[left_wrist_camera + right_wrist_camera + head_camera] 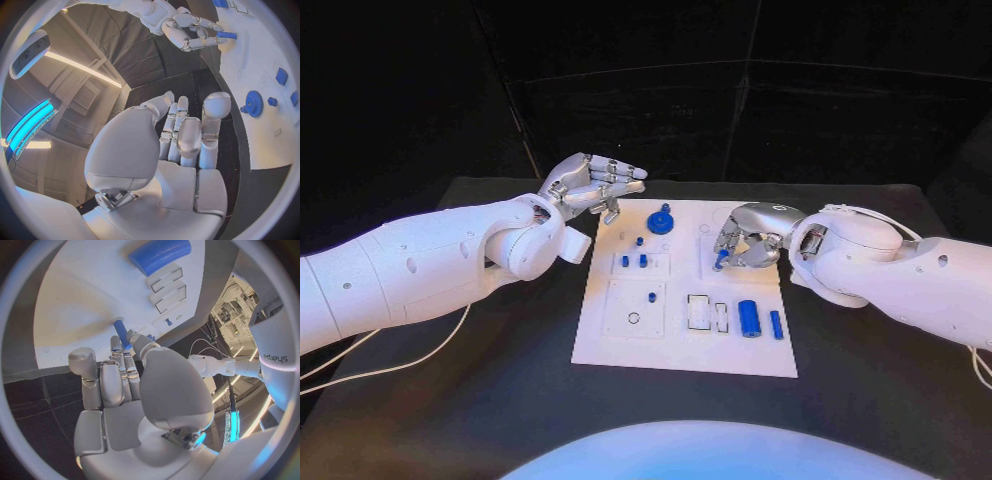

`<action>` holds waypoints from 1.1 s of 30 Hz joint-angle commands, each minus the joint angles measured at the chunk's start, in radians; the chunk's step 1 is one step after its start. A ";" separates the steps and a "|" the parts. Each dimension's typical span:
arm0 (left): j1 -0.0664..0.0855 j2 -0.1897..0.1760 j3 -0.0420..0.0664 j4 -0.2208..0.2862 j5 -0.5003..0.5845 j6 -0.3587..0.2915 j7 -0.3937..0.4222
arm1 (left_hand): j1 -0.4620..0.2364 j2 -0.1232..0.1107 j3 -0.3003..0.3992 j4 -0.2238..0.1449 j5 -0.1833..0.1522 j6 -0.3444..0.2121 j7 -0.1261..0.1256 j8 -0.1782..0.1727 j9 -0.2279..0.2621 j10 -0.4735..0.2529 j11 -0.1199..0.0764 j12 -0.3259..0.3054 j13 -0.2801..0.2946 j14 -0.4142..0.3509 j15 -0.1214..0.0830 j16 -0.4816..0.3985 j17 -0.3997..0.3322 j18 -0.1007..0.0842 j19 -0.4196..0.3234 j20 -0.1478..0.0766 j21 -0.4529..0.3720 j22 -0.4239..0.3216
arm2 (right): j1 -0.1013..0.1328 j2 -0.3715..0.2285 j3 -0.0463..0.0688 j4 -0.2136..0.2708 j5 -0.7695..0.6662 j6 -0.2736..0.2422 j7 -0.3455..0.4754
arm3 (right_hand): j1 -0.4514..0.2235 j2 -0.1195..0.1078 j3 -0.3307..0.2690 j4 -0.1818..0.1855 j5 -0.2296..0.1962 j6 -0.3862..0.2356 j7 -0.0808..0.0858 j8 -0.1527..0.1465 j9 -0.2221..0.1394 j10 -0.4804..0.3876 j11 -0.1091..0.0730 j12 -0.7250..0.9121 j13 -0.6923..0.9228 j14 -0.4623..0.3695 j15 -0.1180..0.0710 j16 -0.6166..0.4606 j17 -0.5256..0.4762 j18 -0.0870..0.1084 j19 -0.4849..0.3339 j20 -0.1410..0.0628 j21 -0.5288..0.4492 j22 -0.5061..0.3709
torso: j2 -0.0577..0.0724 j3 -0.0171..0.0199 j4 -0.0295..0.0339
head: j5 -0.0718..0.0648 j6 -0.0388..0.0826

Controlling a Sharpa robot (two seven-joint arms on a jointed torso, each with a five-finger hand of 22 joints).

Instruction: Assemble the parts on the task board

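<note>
While the right hand (750, 240) hangs over the far right part of the task board (629, 345), it pinches a small blue peg (720, 258) between thumb and fingers (116, 347), peg end pointing down at the white plate, probably to line it up with a socket; which socket can't be made out, the hand covers that patch. Peg looks tilted, not upright, and whether its tip touches the board is unclear. Near right on the board lie a blue cylinder (750, 318) and a thinner blue pin (776, 324), just beside two slot outlines, likely waiting their turn. Far middle stands a blue gear (661, 222); below it a few small blue studs (633, 260) sit in a recessed panel, too small to tell apart. Left hand (593, 184) holds nothing, fingers curled partway but apart, raised off the surface (473, 400) at the board's far left corner, seemingly parked out of the way. The board's far right corner is hidden behind the right wrist.
</note>
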 commanded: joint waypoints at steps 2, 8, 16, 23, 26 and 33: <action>0.001 0.000 0.001 0.000 0.004 0.010 0.004 | 0.000 0.010 -0.007 0.000 0.005 0.002 0.007 0.003 -0.001 0.004 0.006 -0.004 0.001 -0.008 0.001 -0.004 -0.001 0.018 -0.008 -0.002 -0.004 0.000 | 0.003 -0.020 0.001 0.044 0.097 -0.077 0.030 | 0.002 0.003 0.011 -0.002 0.007 0.007 0.002 0.001 0.000 0.006 -0.003 -0.007 0.000 0.033 -0.005 0.008 0.002 0.001 0.006 0.001 0.006 0.000 | -0.001 -0.0004 -0.0005 | 0.002 0.003; 0.001 0.002 0.001 -0.004 0.004 0.010 0.005 | 0.000 0.010 -0.008 0.000 0.005 0.002 0.007 0.003 -0.001 0.004 0.006 -0.004 0.001 -0.008 0.001 -0.004 -0.001 0.018 -0.008 -0.002 -0.004 0.000 | 0.003 -0.014 0.001 0.112 0.150 -0.118 0.082 | 0.003 0.002 0.013 -0.003 0.010 0.006 0.002 0.000 -0.001 0.005 -0.002 -0.009 0.000 0.033 -0.005 0.009 0.004 0.001 0.006 0.001 0.005 0.000 | 0.002 0.0007 0.0005 | 0.006 0.006; 0.001 0.005 0.001 -0.008 0.004 0.010 0.006 | 0.000 0.010 -0.008 0.000 0.005 0.002 0.007 0.003 -0.001 0.004 0.006 -0.004 0.001 -0.008 0.001 -0.004 -0.001 0.018 -0.008 -0.002 -0.004 0.000 | -0.008 0.051 0.001 0.149 0.111 -0.140 0.131 | 0.003 0.001 0.014 -0.003 0.012 0.006 0.003 -0.001 -0.001 0.005 -0.002 -0.011 -0.001 0.033 -0.005 0.010 0.006 0.001 0.006 0.001 0.006 0.000 | 0.001 -0.0007 0.0016 | 0.013 0.004; 0.001 0.009 0.001 -0.011 0.004 0.010 0.007 | 0.000 0.010 -0.008 0.000 0.005 0.002 0.007 0.003 -0.001 0.004 0.006 -0.004 0.001 -0.008 0.001 -0.004 -0.001 0.018 -0.008 -0.002 -0.004 0.000 | -0.048 0.141 -0.001 0.126 0.040 -0.130 0.161 | 0.005 -0.001 0.016 -0.005 0.015 0.005 0.004 -0.002 -0.001 0.004 -0.001 -0.014 -0.001 0.034 -0.004 0.011 0.008 0.001 0.006 0.001 0.006 0.001 | 0.003 -0.0014 0.0016 | 0.027 -0.002; 0.002 0.011 0.001 -0.012 0.004 0.009 0.007 | 0.000 0.010 -0.008 0.000 0.005 0.002 0.007 0.003 -0.001 0.004 0.006 -0.004 0.001 -0.008 0.001 -0.004 -0.001 0.018 -0.008 -0.002 -0.004 0.000 | -0.063 0.177 -0.005 0.108 0.014 -0.117 0.167 | 0.005 -0.001 0.016 -0.005 0.015 0.005 0.004 -0.002 -0.001 0.004 -0.001 -0.014 -0.001 0.034 -0.004 0.011 0.008 0.001 0.006 0.001 0.006 0.001 | 0.003 -0.0011 0.0017 | 0.031 -0.006; 0.002 0.016 0.001 -0.014 0.004 0.010 0.007 | 0.000 0.010 -0.008 0.000 0.005 0.002 0.007 0.003 -0.001 0.004 0.006 -0.004 0.001 -0.008 0.001 -0.004 -0.001 0.018 -0.008 -0.002 -0.004 0.000 | -0.080 0.222 -0.040 0.065 -0.029 -0.088 0.163 | 0.005 -0.002 0.017 -0.006 0.015 0.004 0.004 -0.003 -0.002 0.004 -0.001 -0.015 -0.001 0.033 -0.004 0.011 0.007 0.001 0.004 0.001 0.005 -0.002 | 0.002 0.0001 0.0002 | 0.038 -0.013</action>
